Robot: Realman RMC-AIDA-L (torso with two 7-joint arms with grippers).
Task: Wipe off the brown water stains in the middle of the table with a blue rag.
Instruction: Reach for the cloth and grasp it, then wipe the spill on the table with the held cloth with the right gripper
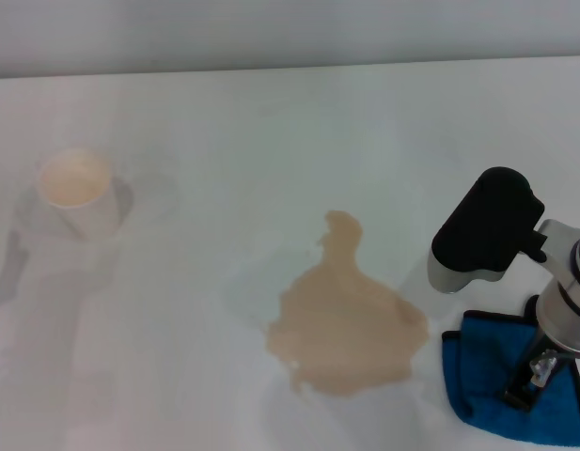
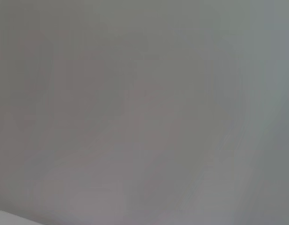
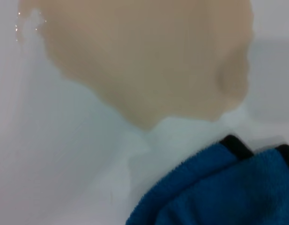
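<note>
From the head camera, the brown water stains [image 1: 346, 329] lie as one tan puddle with a narrow neck near the middle of the table [image 1: 271, 141]. The blue rag [image 1: 487, 376] sits just beside the puddle's right edge, and the right gripper [image 1: 526, 387] is planted down on top of it, probably so the cloth can be dragged sideways into the liquid. Its claw is set partly open, but I cannot tell whether it truly pinches the cloth. A pale paper cup [image 1: 78, 188] stands well apart on the left (likely the source of the spill).

The left wrist camera shows only a blank grey surface; the left gripper is out of sight, presumably parked.

The right wrist camera looks over the rag's [image 3: 219, 192] black-edged corner toward the puddle [image 3: 144, 56], a thin strip of bare table between them.
</note>
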